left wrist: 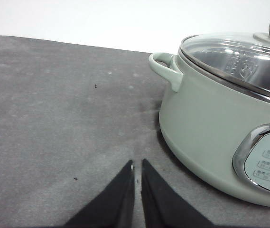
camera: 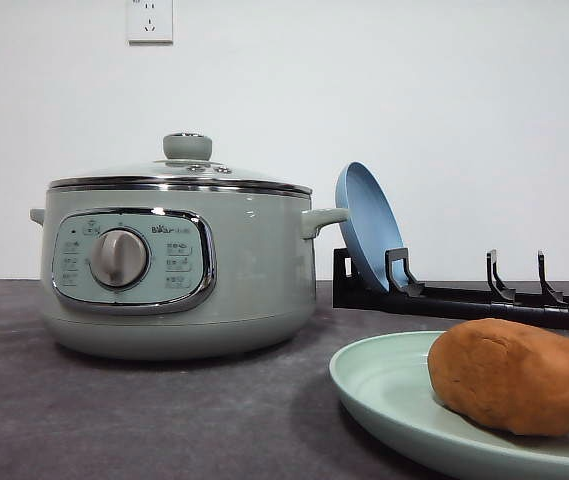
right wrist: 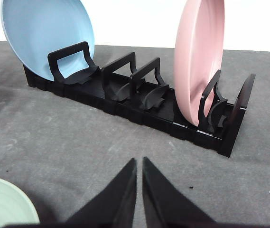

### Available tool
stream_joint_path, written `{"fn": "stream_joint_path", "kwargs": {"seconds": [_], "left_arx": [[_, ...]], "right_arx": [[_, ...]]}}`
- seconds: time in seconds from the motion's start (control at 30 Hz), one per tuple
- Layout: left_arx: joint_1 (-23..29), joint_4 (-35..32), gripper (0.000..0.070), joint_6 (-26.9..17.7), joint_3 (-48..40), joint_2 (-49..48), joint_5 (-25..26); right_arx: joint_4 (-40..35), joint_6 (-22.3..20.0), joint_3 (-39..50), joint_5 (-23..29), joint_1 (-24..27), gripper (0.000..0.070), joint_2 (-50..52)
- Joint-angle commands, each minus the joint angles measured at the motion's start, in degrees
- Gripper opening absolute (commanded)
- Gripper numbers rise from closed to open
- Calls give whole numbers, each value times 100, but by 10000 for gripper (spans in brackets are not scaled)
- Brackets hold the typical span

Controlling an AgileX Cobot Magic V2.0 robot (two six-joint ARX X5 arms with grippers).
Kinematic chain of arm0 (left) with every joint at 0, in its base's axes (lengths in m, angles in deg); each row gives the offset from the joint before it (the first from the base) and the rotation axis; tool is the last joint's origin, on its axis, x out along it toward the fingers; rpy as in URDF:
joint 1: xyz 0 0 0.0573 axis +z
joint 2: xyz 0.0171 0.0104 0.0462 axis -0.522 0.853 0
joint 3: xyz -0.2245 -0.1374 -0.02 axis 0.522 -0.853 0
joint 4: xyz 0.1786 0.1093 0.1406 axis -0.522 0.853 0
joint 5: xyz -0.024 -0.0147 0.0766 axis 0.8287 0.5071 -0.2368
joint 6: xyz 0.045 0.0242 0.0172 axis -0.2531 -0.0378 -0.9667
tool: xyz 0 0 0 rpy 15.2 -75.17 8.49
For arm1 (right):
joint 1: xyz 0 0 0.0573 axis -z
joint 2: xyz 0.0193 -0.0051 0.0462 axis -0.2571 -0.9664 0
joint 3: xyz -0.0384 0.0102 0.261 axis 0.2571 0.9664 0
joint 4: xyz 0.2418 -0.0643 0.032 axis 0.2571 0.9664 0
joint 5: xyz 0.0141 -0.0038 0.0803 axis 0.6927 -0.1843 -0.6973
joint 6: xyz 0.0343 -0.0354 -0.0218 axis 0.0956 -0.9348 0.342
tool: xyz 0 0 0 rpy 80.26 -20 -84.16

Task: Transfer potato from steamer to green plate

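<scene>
Potato [camera: 516,376] sitting on the green plate [camera: 384,385], lower right of the front view, resting w/ its underside touching the plate floor, well inside the rim on the near-left side; right part running off frame. Steamer [camera: 174,265] standing at left-center, glass lid [camera: 179,172] seated on the pot, knob up. Judging from that: transfer looking done, step in hand being retreat/hold rather than another grasp.

Left gripper [left wrist: 137,166] hovering over bare grey mat [left wrist: 54,104], fingertips pinched nearly together, slim slit between, gripping nothing. Right gripper [right wrist: 139,164] showing same: tips almost touching, nothing between them, pointing toward the black dish rack [right wrist: 139,102].

Doing it well: keeping both arms low-speed and pulling straight back, not sweeping sideways. Not nudging the plate, since a smooth oval lump could be rolling toward the rim if jolted.

Edges and room: in the left wrist view, steamer wall and side handle [left wrist: 165,69] sitting at right of frame, near the fingertips but apart; open mat filling left and center, so backing off that way looking safest. In the right wrist view, rack spanning the upper half w/ blue plate [right wrist: 47,35] upright at upper left and pink plate [right wrist: 199,59] upright at upper right; clear mat between tips and rack. Green plate rim [right wrist: 4,202] peeking at lower left corner, so avoiding drift toward that corner.
</scene>
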Motion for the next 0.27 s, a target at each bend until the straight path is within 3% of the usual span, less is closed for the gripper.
{"fn": "stream_joint_path", "kwargs": {"seconds": [0.0, 0.23], "left_arx": [[2, -98, 19, 2, -116, -9, -9], [2, -98, 19, 2, -116, -9, -9]], "right_arx": [[-37, -57, 28, 6, 2, 10, 15], [-39, -57, 28, 5, 2, 10, 15]]}}
